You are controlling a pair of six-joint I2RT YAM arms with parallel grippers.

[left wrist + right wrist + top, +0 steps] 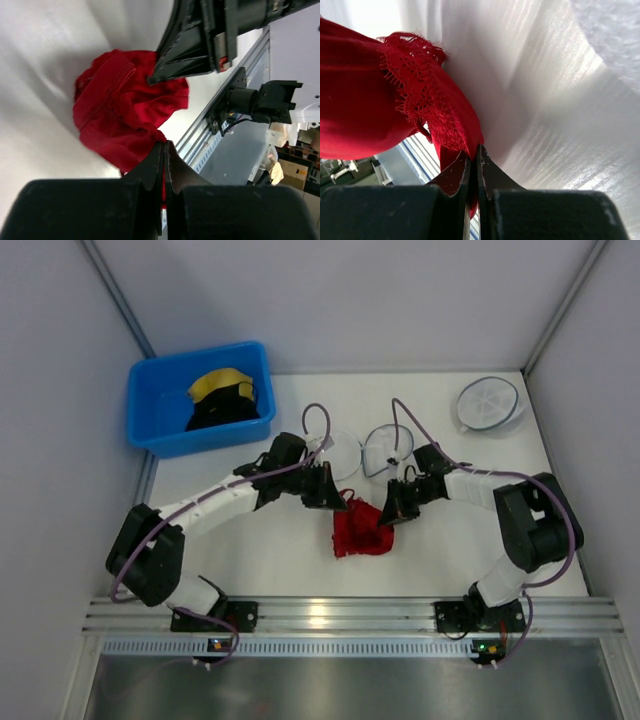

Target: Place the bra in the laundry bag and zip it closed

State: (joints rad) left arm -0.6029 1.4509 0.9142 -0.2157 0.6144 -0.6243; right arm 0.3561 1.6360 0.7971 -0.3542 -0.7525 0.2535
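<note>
Both the left gripper [165, 146] and right gripper [474, 150] pinch the bra [360, 530].

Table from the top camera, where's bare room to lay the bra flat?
Bare: the near strip between the bra and the rail, and the back strip between the blue bin and the spoke-pattern mesh bag. Crowded: the centre, where the left tool and right tool grip the bra just before the open laundry bag.
</note>
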